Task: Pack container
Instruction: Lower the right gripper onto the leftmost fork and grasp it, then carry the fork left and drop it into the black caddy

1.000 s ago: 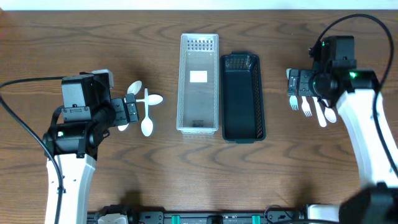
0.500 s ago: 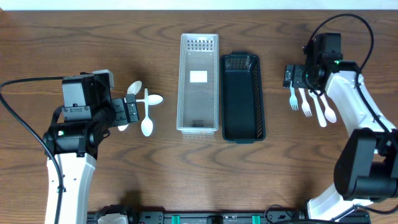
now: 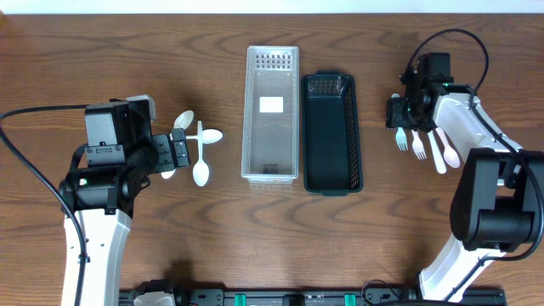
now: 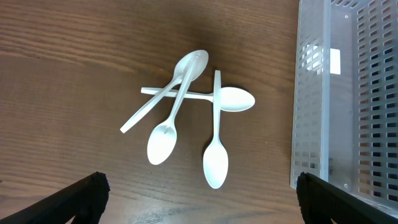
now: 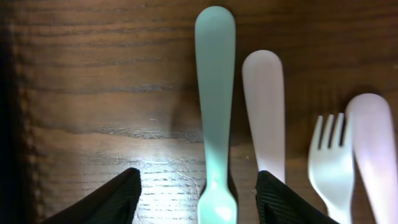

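Note:
Several white plastic spoons (image 3: 197,151) lie crossed on the table left of a white perforated container (image 3: 272,166). A dark container (image 3: 331,183) stands beside it on the right. My left gripper (image 3: 176,153) is open and empty just left of the spoons (image 4: 186,118), with its fingertips (image 4: 84,198) wide apart. Several pastel forks and utensils (image 3: 421,146) lie at the right. My right gripper (image 3: 402,119) is closing and low over them. In the right wrist view its fingers (image 5: 99,199) straddle the handle of the pale green fork (image 5: 215,93) while closing on it.
Next to the green fork lie a pink handle (image 5: 264,112), a white fork (image 5: 329,165) and another pink handle (image 5: 376,149). The wall of the white container (image 4: 311,93) is at the right of the left wrist view. Both containers show nothing inside.
My right arm has swung in and lowered its gripper over the forks, around the green one. My left arm and the spoons have not moved.

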You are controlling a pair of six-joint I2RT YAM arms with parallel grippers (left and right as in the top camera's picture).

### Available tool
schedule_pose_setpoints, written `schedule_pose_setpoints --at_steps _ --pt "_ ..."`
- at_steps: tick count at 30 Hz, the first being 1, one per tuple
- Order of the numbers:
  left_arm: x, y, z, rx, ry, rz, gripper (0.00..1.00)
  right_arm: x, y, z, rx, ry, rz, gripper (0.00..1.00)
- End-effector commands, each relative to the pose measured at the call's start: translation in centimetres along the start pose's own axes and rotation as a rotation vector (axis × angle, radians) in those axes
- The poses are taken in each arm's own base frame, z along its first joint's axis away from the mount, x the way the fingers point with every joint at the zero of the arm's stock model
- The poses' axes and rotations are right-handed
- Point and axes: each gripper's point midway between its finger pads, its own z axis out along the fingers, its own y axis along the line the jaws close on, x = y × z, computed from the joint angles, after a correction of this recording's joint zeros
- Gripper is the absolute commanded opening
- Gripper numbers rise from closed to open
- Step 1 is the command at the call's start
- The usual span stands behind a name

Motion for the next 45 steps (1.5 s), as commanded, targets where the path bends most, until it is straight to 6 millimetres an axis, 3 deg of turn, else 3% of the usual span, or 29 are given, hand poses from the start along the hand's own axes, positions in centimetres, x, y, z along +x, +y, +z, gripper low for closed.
schedule_pose_setpoints --at_steps 1,12,21,29,33,37,41,45 --pt "-0.6 0.0 -0.3 0.001 -0.013 -0.003 0.98 0.1 0.4 1.0 -0.006 0.02 -0.011 0.58" --pt "-0.6 0.0 -0.3 0.001 -0.013 -0.003 0.98 0.9 0.0 3.2 0.019 0.057 0.028 0.47" --pt "-0.6 0.0 -0.3 0.001 -0.013 -0.003 0.98 0.9 -1.0 3.2 0.077 0.052 0.079 0.21" --pt "-0.6 0.0 -0.3 0.001 -0.013 -0.003 0.98 1.2 -1.0 2.5 0.078 0.065 0.079 0.05" --pt "-0.6 0.0 -0.3 0.001 -0.013 -0.003 0.98 0.0 -0.6 0.1 0.07 0.016 0.077 0.01" --pt "-0.6 0.0 -0.3 0.001 -0.013 -0.003 0.98 -1.9 0.8 -4.7 0.046 -0.09 0.055 0.01" --pt "-0.6 0.0 -0.3 0.001 -0.013 -0.003 0.98 -3.5 4.5 -11.4 -0.042 -0.244 -0.009 0.01" --pt "-0.6 0.0 -0.3 0.001 -0.013 -0.003 0.98 -3.4 8.8 -17.6 -0.125 -0.373 -0.048 0.01"
